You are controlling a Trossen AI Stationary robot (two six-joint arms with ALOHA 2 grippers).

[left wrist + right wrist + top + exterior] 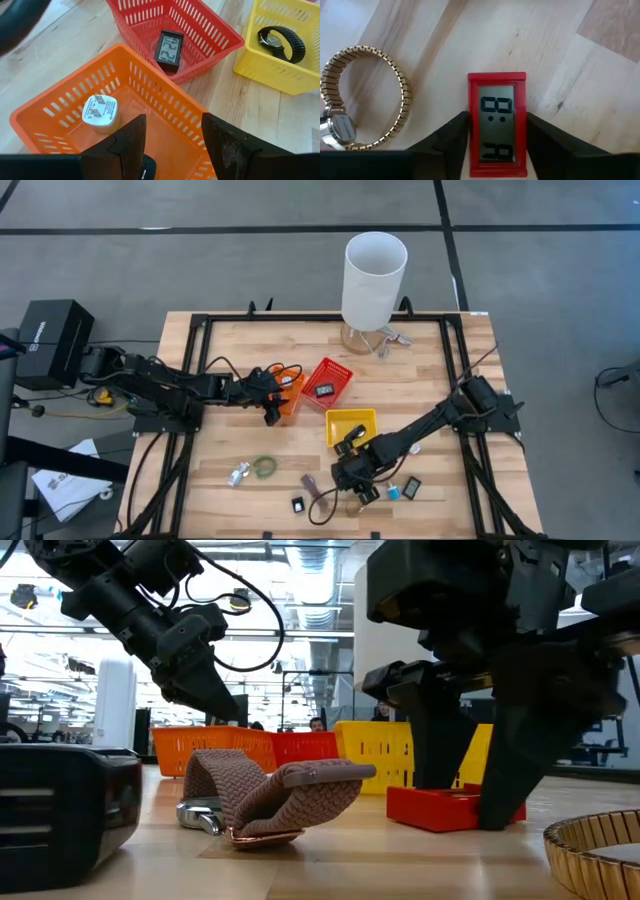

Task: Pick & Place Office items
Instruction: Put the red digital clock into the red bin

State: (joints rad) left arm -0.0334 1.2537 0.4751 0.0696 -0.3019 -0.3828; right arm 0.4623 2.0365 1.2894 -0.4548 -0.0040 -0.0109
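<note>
The right gripper (495,145) is down on the counter (420,370) at about 6 o'clock, just below the yellow basket (352,426). Its fingers (447,137) press both long sides of a red digital clock (496,122) lying flat on the wood. A gold watch band (367,97) lies just beside it.

The left gripper (172,145) hangs over the orange basket (60,107) at about 10 o'clock, its fingers spread with nothing between them. A white plug (100,113) rests in that basket. A black digital clock (168,49) lies in the red basket (210,30), and a black watch (281,43) in the yellow one.
</note>
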